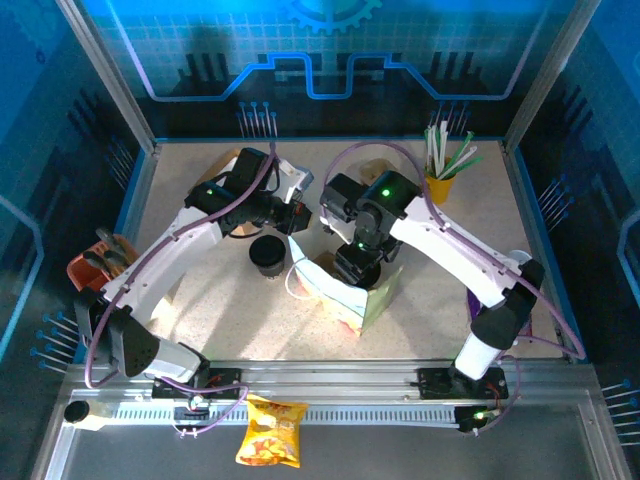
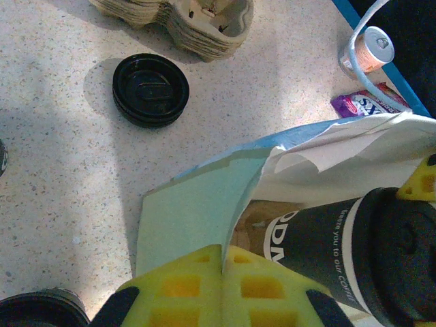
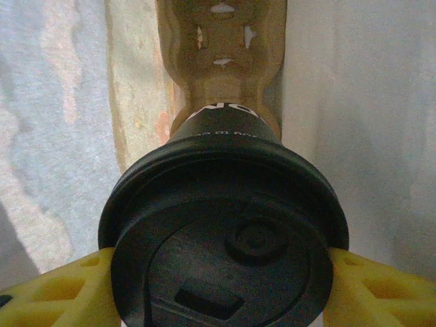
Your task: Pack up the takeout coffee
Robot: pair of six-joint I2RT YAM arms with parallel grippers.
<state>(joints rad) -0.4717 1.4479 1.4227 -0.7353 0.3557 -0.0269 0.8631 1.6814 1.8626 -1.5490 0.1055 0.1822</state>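
Cup status for you, operator: the small takeout coffee cup (image 2: 327, 238) has a dark printed sleeve with white lettering, a pale band under the rim and a round black plastic lid. It sits inside the open mouth of the pale blue-green paper bag (image 2: 191, 218). From the right wrist you look down onto the lid, with its raised button and sip slot. Beneath the cup lies a brown moulded-pulp cup holder (image 3: 221, 41) between the bag's pale walls.

Your right gripper (image 3: 221, 286) is clamped on the cup, yellow fingers (image 3: 61, 289) bearing on opposite sides of the lid rim. That arm arches over the bag, wrist pointing down into it.

Your left gripper (image 2: 221, 286) has its pads pressed together, pinching the bag's upper edge. That arm reaches in from the left over the speckled table (image 2: 68, 170)
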